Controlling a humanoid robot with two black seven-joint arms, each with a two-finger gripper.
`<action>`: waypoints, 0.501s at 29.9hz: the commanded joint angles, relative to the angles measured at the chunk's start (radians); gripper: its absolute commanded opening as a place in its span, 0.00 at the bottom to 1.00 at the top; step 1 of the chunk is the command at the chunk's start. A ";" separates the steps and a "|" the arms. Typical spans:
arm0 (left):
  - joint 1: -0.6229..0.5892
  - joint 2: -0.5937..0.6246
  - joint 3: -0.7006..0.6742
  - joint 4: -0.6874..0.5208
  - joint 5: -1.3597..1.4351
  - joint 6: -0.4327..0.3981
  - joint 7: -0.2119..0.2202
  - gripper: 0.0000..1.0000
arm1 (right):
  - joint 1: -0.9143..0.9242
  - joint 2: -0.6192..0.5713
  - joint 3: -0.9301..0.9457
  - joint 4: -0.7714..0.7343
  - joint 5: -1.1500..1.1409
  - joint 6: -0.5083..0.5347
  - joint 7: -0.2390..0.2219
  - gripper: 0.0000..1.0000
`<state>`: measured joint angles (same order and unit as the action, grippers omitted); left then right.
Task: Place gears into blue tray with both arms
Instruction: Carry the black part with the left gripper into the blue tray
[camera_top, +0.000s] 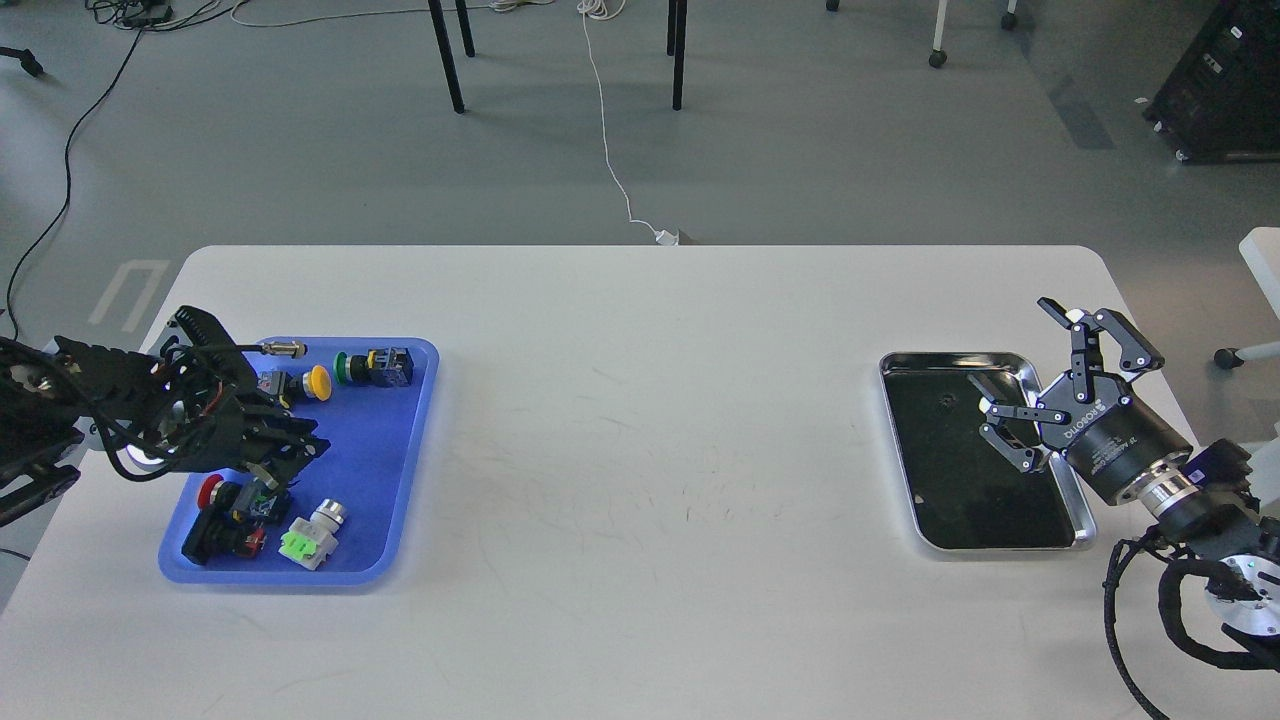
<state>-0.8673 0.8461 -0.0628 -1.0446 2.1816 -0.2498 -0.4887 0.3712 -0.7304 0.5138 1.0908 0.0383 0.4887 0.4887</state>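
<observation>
The blue tray (385, 470) lies at the table's left and holds push-button switches. My left gripper (292, 452) hangs over the tray's left half, just above the red-capped switch (212, 490); it is dark and its fingers cannot be told apart. One tiny dark mark (945, 400) lies inside the silver tray (950, 356) on the right. My right gripper (1015, 345) stands open over that tray's right rim, to the right of the mark, with nothing between its fingers.
In the blue tray are yellow-capped (318, 381), green-capped (345, 367) and white-and-green (308, 540) switches. A small pale speck (920, 497) sits in the silver tray. Chair legs and cables are on the floor beyond the table's far edge.
</observation>
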 joint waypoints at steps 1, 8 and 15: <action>0.002 -0.008 -0.008 0.035 0.000 0.003 0.000 0.20 | 0.000 0.000 0.000 0.000 0.000 0.000 0.000 0.98; 0.002 -0.048 -0.009 0.077 0.000 0.018 0.000 0.48 | -0.009 0.000 0.000 0.001 0.000 0.000 0.000 0.99; -0.001 -0.036 -0.015 0.063 0.000 0.018 0.000 0.76 | -0.011 -0.001 0.000 0.001 0.000 0.000 0.000 0.99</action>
<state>-0.8652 0.8037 -0.0761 -0.9772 2.1817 -0.2316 -0.4887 0.3609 -0.7302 0.5136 1.0921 0.0384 0.4886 0.4887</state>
